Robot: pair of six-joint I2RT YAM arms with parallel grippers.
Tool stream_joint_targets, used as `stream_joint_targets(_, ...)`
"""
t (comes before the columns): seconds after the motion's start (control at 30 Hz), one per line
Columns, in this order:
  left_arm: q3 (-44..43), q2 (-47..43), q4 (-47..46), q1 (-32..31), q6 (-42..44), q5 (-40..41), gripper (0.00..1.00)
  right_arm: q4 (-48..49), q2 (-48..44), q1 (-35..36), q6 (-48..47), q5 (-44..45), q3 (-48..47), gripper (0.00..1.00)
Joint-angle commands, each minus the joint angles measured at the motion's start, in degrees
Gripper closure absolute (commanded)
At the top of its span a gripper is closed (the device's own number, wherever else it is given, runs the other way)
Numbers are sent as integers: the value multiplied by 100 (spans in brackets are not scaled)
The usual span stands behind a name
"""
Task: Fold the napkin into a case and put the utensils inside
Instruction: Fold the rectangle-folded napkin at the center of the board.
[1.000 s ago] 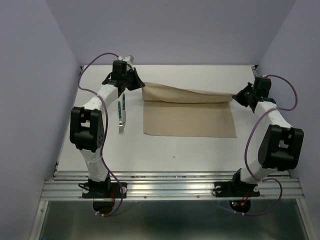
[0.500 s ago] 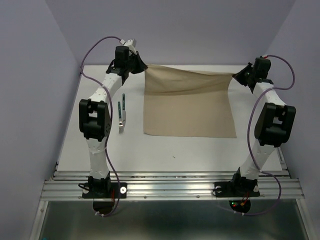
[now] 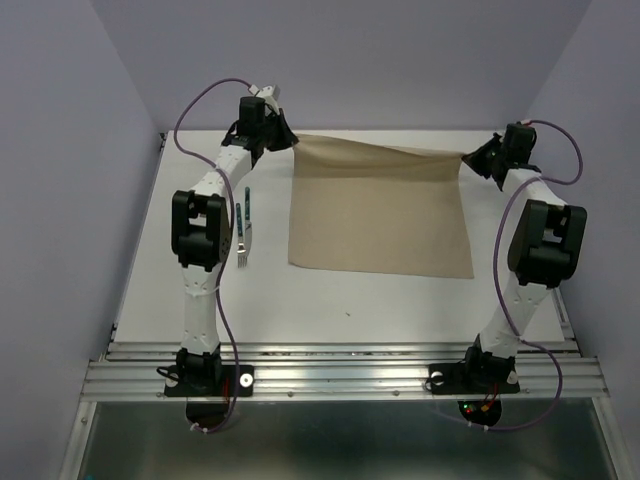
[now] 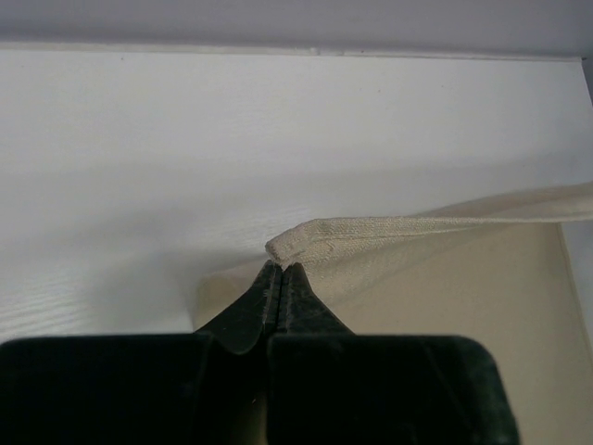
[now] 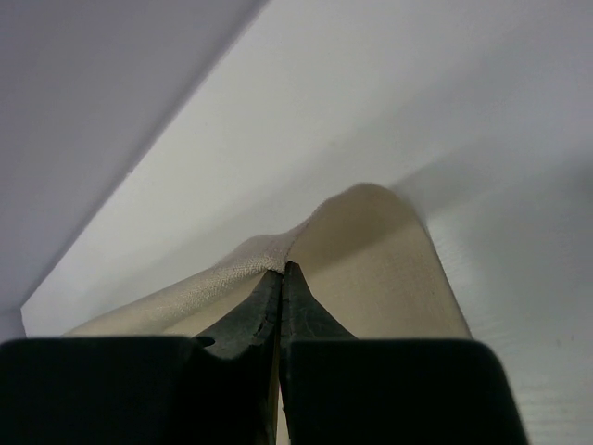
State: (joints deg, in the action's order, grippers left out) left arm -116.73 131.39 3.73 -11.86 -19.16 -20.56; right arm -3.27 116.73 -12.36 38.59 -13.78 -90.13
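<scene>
Top external view: the beige-tan napkin (image 3: 380, 220) lies flat on the table (image 3: 350, 300) at its near half. Utensils (image 3: 243, 232), probably two, lie nearer than the left end effector (image 3: 285, 137). The napkin's raised far edge stretches between it and the right end effector (image 3: 468, 157), each clamped on a corner.

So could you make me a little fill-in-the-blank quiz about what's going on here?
The left gripper is shut on one ___ of the napkin.
The right gripper is also ___ on the napkin.
Seen from above, the utensils lie on the table, ___ of the napkin.
Missing: corner; shut; left.
</scene>
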Motion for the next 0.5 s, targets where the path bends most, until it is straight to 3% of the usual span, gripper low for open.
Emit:
stream_joint_targets(0.0, 493, -860, -179, 61, 219, 17, 100, 222, -817, -74, -53, 7, 670, 99)
stream_joint_targets(0.3, 2837, -2370, -627, -62, -26, -185, 100, -253, -2512, -74, -132, 200, 2857, 99)
stream_joint_targets(0.47, 4148, -3075, -847, -334, -220, -80, 100, -780, -3269, -74, -281, 359, 3615, 99)
